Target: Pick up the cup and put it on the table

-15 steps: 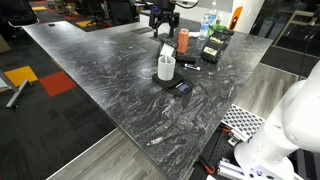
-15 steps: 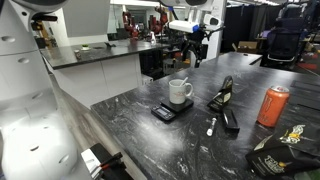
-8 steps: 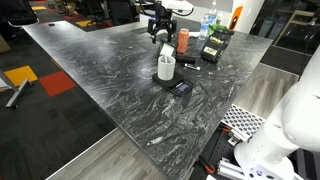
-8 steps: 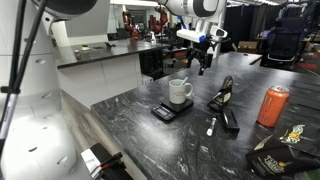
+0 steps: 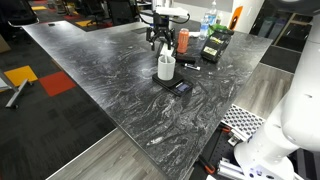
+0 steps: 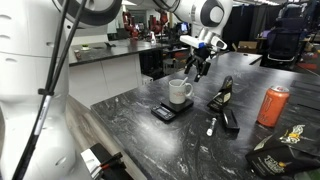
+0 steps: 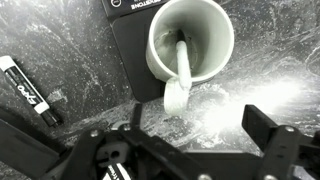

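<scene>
Pincer (image 6: 196, 72) lowered, spread, over smooth white cylindrical cup (image 7: 210, 35), on flat black device (image 7: 135, 50), perhaps a scale

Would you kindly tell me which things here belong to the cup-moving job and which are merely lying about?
Job in hand: small white cylindrical cup with a handle, standing on a flat black square device; dark grey marble-pattern table; open end effector, close above the cup.
Lying about: orange-red can; black marker pen with a white label.
</scene>
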